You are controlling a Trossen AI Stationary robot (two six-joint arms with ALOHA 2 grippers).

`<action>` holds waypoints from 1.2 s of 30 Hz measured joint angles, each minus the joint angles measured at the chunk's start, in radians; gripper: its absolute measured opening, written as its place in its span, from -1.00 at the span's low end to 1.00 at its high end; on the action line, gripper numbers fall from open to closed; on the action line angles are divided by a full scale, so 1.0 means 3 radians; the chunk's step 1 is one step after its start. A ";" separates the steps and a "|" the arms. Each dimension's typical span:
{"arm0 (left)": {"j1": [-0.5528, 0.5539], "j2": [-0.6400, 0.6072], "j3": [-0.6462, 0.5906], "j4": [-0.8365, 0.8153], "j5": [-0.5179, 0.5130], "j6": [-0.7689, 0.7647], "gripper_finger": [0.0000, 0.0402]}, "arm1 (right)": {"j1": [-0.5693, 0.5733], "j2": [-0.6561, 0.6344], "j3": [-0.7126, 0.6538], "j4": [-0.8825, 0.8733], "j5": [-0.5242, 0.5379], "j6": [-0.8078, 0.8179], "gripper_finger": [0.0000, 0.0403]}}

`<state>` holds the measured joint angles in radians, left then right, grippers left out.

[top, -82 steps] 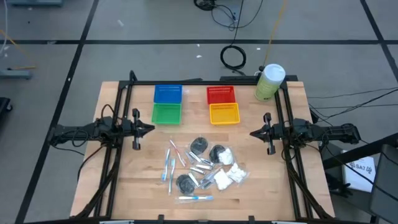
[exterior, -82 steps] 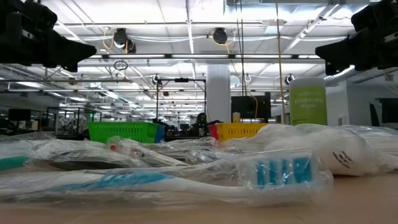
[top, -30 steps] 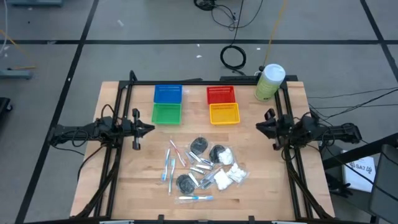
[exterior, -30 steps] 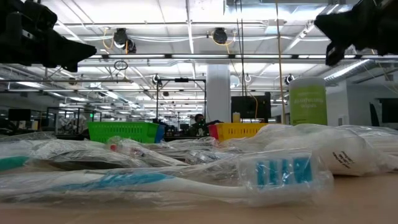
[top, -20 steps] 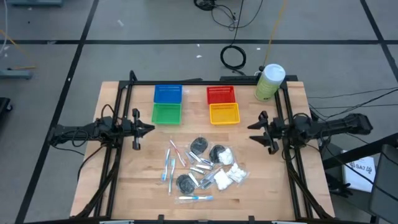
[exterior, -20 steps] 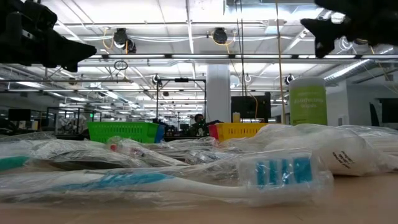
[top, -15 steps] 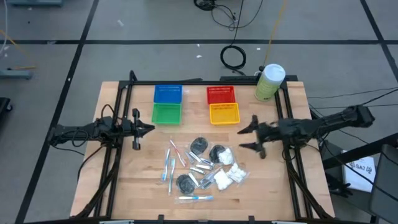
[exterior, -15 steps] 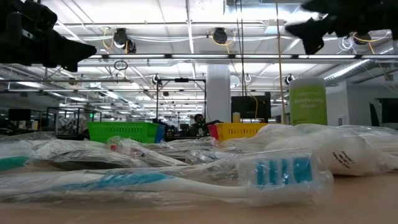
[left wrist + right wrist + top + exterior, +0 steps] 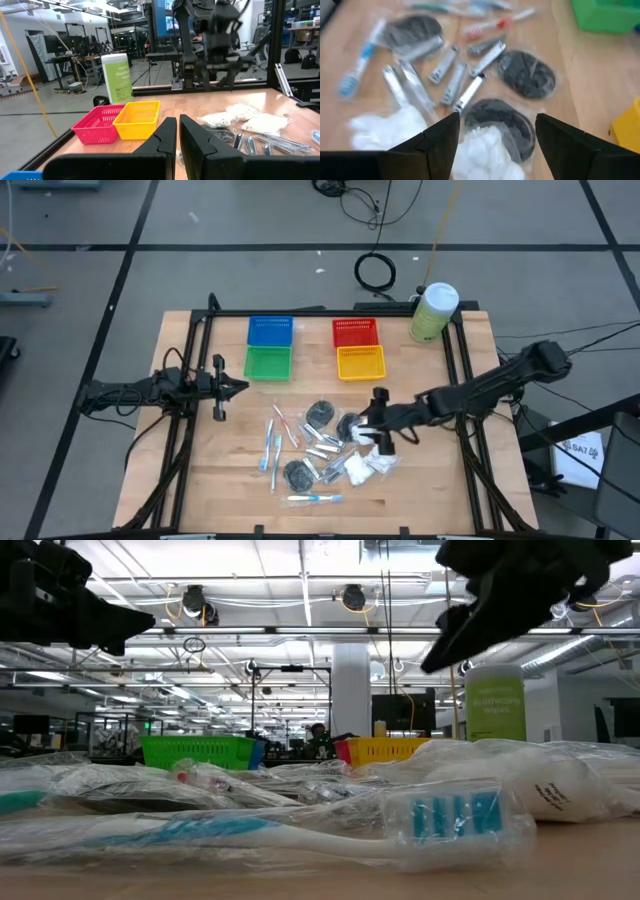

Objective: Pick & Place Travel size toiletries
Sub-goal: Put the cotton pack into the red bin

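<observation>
Right tool (image 9: 381,426) hangs spread over white packets (image 9: 485,155) and a dark disc (image 9: 496,118); the canister's (image 9: 495,705) label reads disinfecting wipes.

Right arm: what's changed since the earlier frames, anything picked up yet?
The right pincer swung from the table's right edge in over the pile of wrapped travel toiletries and opened; it now hangs above the white puffy packets, holding nothing. The left pincer stayed shut at the left side. The pile, the four small plastic baskets and the pale-green canister are unmoved.
</observation>
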<state>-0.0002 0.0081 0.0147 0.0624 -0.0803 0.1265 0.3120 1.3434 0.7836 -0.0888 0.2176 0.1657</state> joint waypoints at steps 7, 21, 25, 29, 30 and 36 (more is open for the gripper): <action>-0.0001 0.0000 0.0000 0.0000 0.0000 0.0000 -0.88 | 0.0017 0.0522 0.0005 0.0030 0.0055 0.0149 0.23; 0.0000 0.0000 0.0000 0.0000 0.0000 0.0000 -0.88 | 0.0015 0.0704 0.0005 -0.0073 -0.0295 0.0196 0.21; -0.0001 -0.0001 0.0000 0.0000 0.0000 0.0000 -0.88 | 0.0015 0.0704 0.0005 -0.0112 -0.0296 0.0190 0.14; -0.0001 0.0000 0.0000 0.0001 0.0000 0.0000 -0.88 | 0.0015 0.0704 0.0005 -0.0147 -0.0295 0.0183 0.00; -0.0001 0.0000 0.0000 0.0000 0.0000 0.0000 -0.88 | 0.0015 0.0704 0.0005 -0.0156 -0.0296 0.0183 -0.03; -0.0001 0.0000 0.0000 0.0001 0.0000 0.0000 -0.88 | 0.0013 0.0704 0.0005 -0.0171 -0.0295 0.0179 -0.22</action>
<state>-0.0006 0.0080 0.0147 0.0626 -0.0803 0.1265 0.3161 1.5547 0.7853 -0.1402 0.1291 0.2195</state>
